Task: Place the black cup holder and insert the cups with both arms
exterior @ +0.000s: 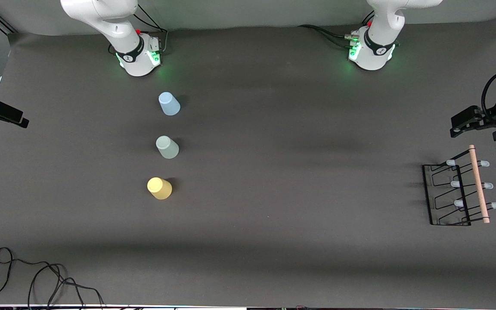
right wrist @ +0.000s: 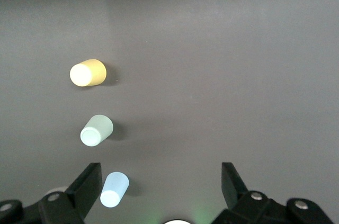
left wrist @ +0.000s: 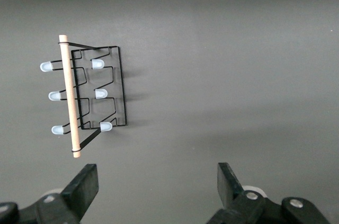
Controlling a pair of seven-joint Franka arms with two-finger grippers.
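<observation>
- Front view: a dark grey table seen from above, with two white arm bases, lit green, along its upper edge.
- Three cups stand upside down in a line toward the right arm's end of the table, apart from one another.
- Blue cup is closest to the right arm's base; grey-green cup sits in the middle; yellow cup is nearest the front camera.
- Black cup holder stands on the table at the left arm's end, well apart from the cups. Its wooden rod runs along the top, and six pale-tipped prongs stick out to both sides.
- Left gripper hangs at the table's edge, near the holder's end that faces the bases, touching nothing.
- Left wrist view: the left gripper's fingers are spread wide and empty, with the holder on the table below.
- Right wrist view: the right gripper is also spread wide and empty, up over the table with the blue cup just below one finger; the other two cups lie in a row past it.
- A loose black cable lies at the table corner nearest the camera, at the right arm's end.
</observation>
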